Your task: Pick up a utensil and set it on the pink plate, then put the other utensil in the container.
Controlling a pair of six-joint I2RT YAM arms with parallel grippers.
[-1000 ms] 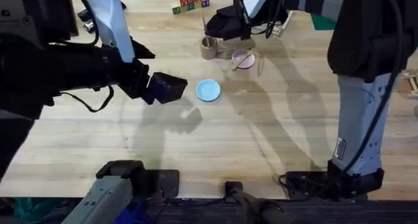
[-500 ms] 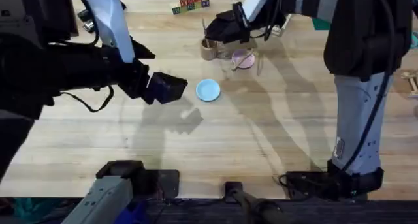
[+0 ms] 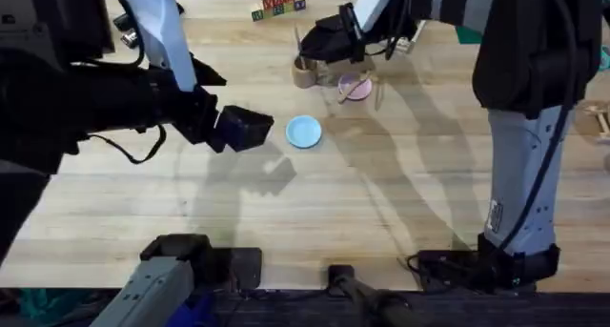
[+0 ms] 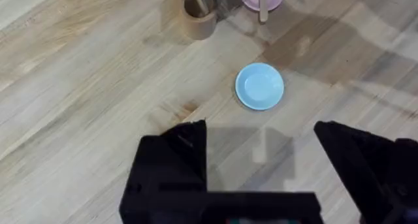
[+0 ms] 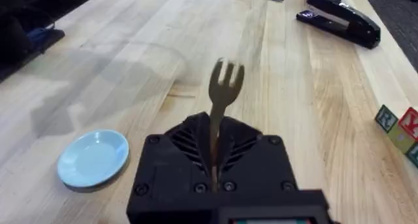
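Starting nearest the arm bases, the wooden surface [image 3: 381, 213] lies bare in front of them, and the left gripper [image 4: 261, 165] hangs over it with its two black fingers spread wide and nothing between them. Just past it sits the light blue plate [image 3: 304, 132], which has no part in the task and carries nothing.

Farther out, the pink plate [image 3: 355, 87] already has the utensil [image 4: 263, 5] lying across it, its handle running off the rim, so the first half of the job looks finished. The left wrist view shows the same: the round-ended wooden piece rests on the pink plate, with the container [image 4: 198, 21] just beside it.

Farthest out, the right gripper [image 5: 214, 162] is closed on the handle of the other utensil [image 5: 225, 87], whose tines point away from the wrist. In the overhead view this gripper hovers right at the container [image 3: 305, 71], and a pale stick appears to stand in or over the brown cup. Whether the fork's end has actually entered the cup I cannot tell.

My judgement is that the task is nearly complete: what remains is lowering the fork fully into the container, opening the fingers, and drawing clear without tipping the cup.
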